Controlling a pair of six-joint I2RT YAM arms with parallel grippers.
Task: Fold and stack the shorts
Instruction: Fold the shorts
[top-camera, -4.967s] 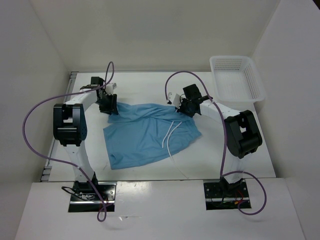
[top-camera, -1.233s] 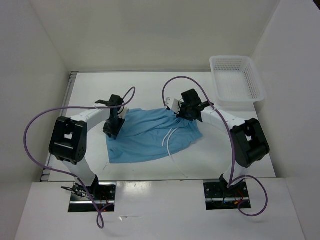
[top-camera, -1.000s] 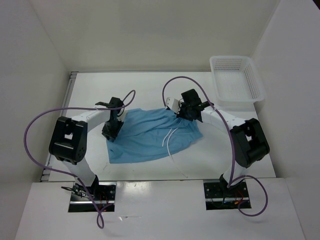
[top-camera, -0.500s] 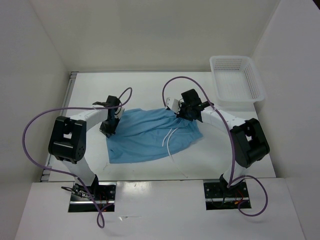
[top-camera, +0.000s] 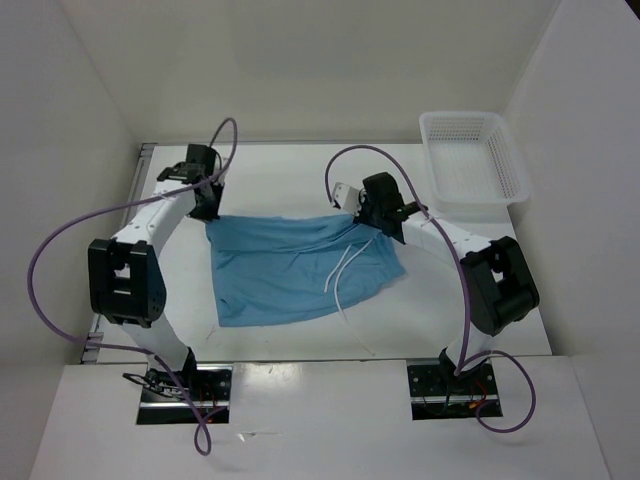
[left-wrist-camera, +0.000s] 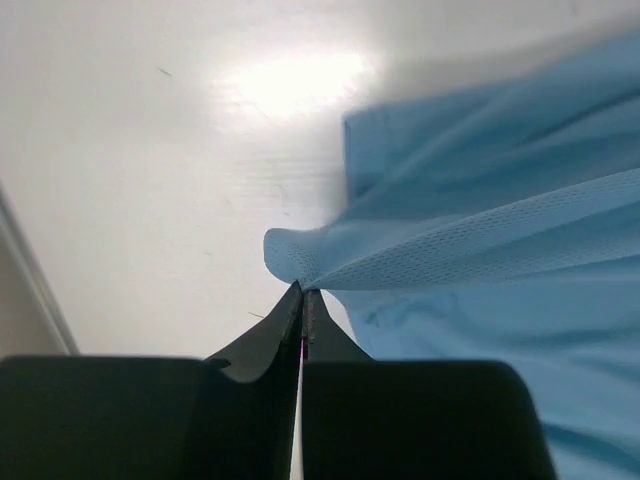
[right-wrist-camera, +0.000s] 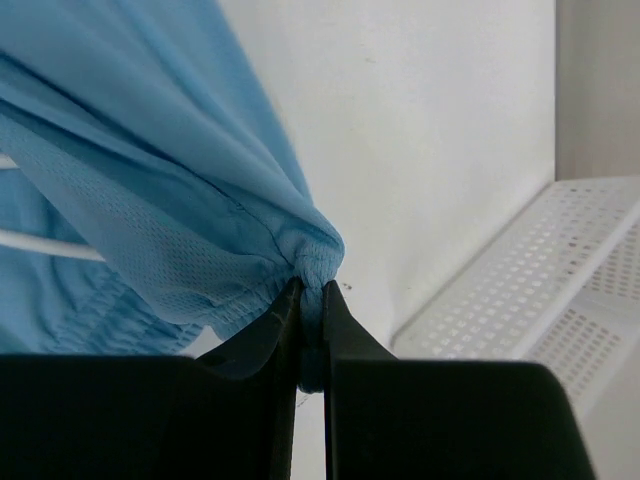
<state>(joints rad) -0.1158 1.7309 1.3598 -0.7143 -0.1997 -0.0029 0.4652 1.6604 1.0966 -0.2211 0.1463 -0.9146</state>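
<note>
The light blue shorts (top-camera: 295, 265) lie spread across the middle of the table, white drawstring (top-camera: 340, 272) trailing toward the near edge. My left gripper (top-camera: 208, 210) is shut on the far left corner of the shorts (left-wrist-camera: 480, 260), pinching a thin fold of mesh cloth at the fingertips (left-wrist-camera: 302, 295). My right gripper (top-camera: 362, 218) is shut on the gathered waistband at the far right corner (right-wrist-camera: 318, 262). The far edge of the cloth is stretched between the two grippers, lifted a little off the table.
A white plastic mesh basket (top-camera: 473, 160) stands at the far right corner, also seen in the right wrist view (right-wrist-camera: 560, 290). White walls enclose the table on three sides. Purple cables loop over both arms.
My left gripper has closed on the left corner of the shorts and pulled it toward the far left, drawing the far edge straight. The right gripper has kept its hold and barely moved.
</note>
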